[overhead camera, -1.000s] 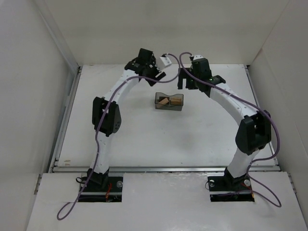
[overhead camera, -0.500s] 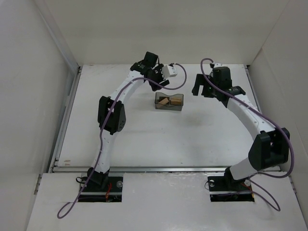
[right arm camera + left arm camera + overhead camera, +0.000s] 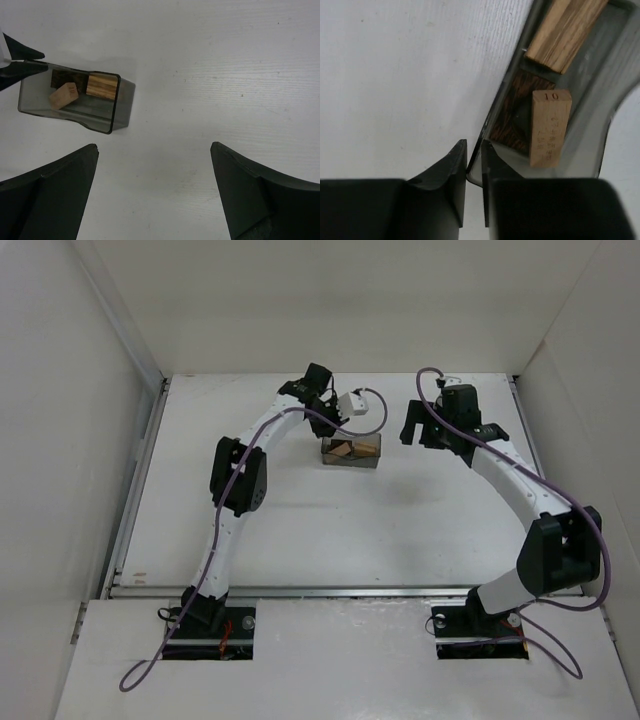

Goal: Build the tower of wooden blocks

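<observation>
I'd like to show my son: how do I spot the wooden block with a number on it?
On the white table, find the translucent grey bin pinched by the left gripper. Of the three wooden blocks inside, yours is the pale tan block lying partly across the dark brown block; only it shows "10" stamped near one end, the striped-grain block shows no number.

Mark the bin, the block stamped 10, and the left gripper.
bin [image 3: 125,105], right wrist view, its outer end wall.
block stamped 10 [image 3: 550,127], left wrist view, middle of its light face.
left gripper [image 3: 474,150], left wrist view, between its fingertips at the bin's rim.
</observation>
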You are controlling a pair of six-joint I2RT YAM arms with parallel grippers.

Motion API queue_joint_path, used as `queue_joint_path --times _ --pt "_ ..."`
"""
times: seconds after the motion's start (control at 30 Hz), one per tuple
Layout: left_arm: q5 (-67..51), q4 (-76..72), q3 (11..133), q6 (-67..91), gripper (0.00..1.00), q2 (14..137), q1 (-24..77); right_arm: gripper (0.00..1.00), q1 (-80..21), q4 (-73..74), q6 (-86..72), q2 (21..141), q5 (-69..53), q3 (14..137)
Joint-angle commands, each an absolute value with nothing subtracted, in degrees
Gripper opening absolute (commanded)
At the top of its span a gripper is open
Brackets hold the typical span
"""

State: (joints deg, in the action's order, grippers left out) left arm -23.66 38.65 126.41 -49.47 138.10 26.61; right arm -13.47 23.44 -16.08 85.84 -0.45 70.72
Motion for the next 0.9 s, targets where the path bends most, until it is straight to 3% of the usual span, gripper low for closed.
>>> queue_joint_path --times 0.0,0.03,0.2,0.37,0.5,0.63,0.7,0.8,0.83,0.87 --pt "-24.0 38.4 125.4 -48.2 0.05 136.4 26.7 1.0 -13.6 21.6 -17.4 83.9 -0.6 69.9" --pt "-23.4 37.9 125.4 -47.6 0.0 136.4 27.2 1.0 -13.6 21.1 -17.4 83.9 -0.6 69.9" --pt "-16.0 33.2 124.2 -43.6 0.0 135.0 27.2 1.0 -14.7 21.1 -18.8 83.4 0.5 69.9" --pt "10.1 17.8 117.9 -38.5 0.0 129.4 29.1 1.0 -15.9 21.8 -19.4 82.1 2.7 69.9" --pt "31.4 -1.4 106.4 -48.9 0.0 126.1 32.9 1.0 -16.4 23.0 -21.5 79.7 6.9 69.3" --pt "42.2 -30.4 88.3 -67.2 0.0 125.0 35.9 1.0 -16.4 24.3 -23.8 77.2 10.5 67.1" --pt "43.7 -32.2 85.1 -70.6 0.0 125.0 37.3 1.0 -16.4 24.3 -24.5 75.3 11.1 66.0" --pt "43.7 -23.5 84.4 -65.6 0.0 125.5 38.7 1.0 -16.4 25.4 -25.1 73.0 11.1 64.6" --pt "43.2 -20.0 85.3 -60.3 0.06 125.5 39.5 1.0 -16.4 25.4 -25.1 72.4 11.1 63.6" --pt "42.4 -12.5 87.2 -57.7 0.23 125.5 39.6 1.0 -17.0 25.4 -25.1 71.8 11.1 63.6"
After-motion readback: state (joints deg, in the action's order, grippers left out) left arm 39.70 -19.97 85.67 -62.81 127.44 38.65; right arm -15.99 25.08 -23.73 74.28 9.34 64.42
